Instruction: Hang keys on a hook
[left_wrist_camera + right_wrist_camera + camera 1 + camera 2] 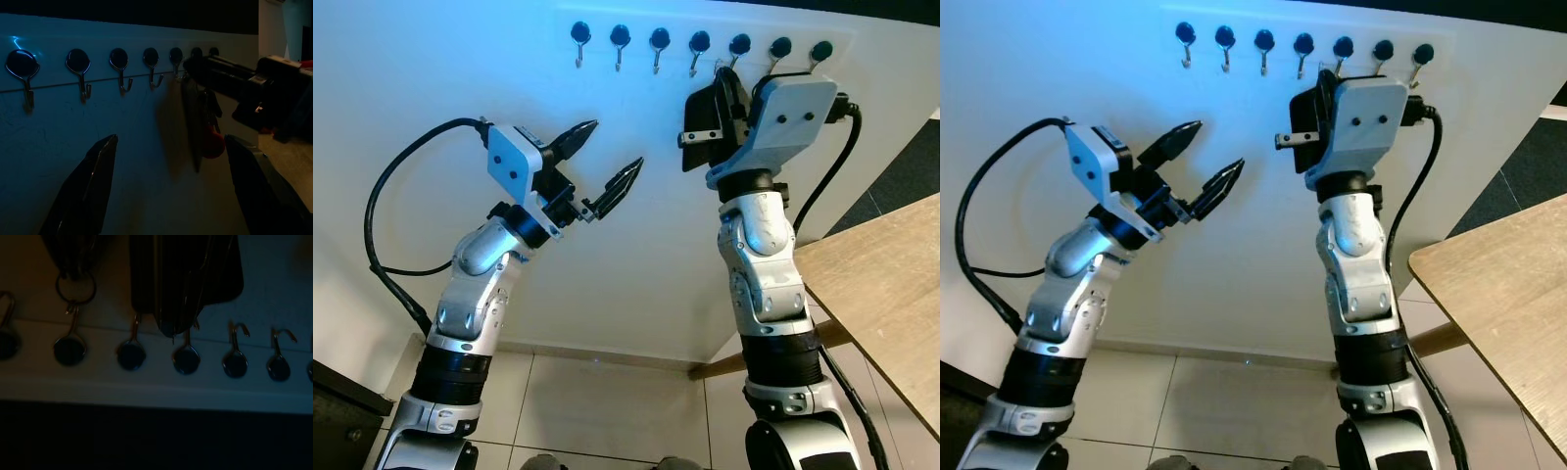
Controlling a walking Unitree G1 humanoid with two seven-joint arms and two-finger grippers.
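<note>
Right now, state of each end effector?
Left end effector: open, empty, raised in front of the wall below the hook rail.
Right end effector: up at the hooks, a key ring by its fingers; open or shut cannot be told.

Looks like a home, entry or hallway corner. Plain white wall [636, 255] straight ahead at 12 o'clock, with a white rail [705, 29] near the top carrying a row of seven small metal hooks [620, 44] on dark round knobs: key-rack style fitting. Pale glossy floor tiles [597, 401] below with a low skirting line at the wall base. Light wooden tabletop [891, 294] cutting in at 4 o'clock, wooden leg visible underneath. Dark cabinet edge [337, 411] at 8 o'clock. Dark carpet or mat patch [911, 176] at 3 o'clock past the wall corner. Domestic furnishings, no benches, racks or signage.
</note>
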